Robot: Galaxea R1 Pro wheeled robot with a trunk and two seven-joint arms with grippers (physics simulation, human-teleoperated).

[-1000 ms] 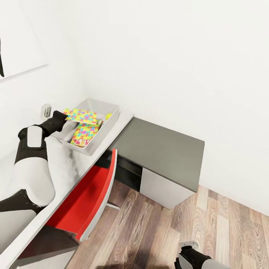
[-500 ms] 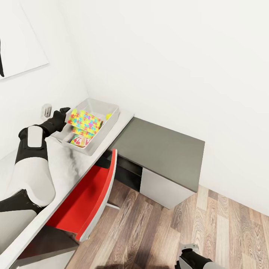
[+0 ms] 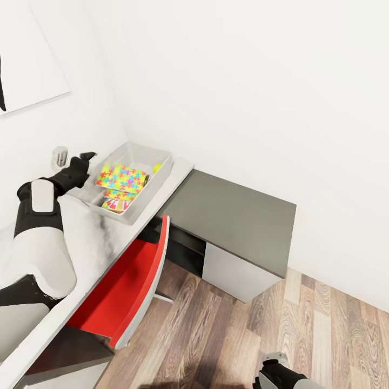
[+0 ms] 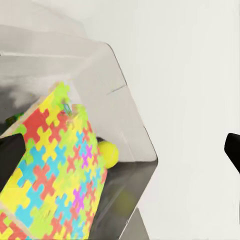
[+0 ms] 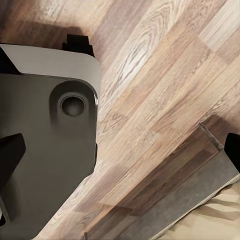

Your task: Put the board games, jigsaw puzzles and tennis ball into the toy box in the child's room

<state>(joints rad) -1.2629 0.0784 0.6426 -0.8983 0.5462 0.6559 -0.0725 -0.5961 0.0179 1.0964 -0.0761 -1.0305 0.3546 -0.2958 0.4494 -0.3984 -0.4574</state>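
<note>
White-walled desk corner: left gripper point(image 3: 73, 157) released just beside toy box point(image 3: 158, 153) — puzzle point(image 3: 122, 178), ball point(image 3: 156, 168), SKIP-BO box point(image 3: 115, 204) inside; remaining games unconfirmed.

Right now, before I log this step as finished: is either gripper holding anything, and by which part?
Nothing is held. The left gripper is open beside the light grey toy box, where the jigsaw-patterned puzzle lies. The right gripper's state cannot be told.

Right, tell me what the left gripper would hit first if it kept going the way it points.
Judging from the wrist view, the left gripper points into the toy box; it would likely meet the tilted jigsaw puzzle first, with the tennis ball just beyond. Depth is uncertain.
</note>
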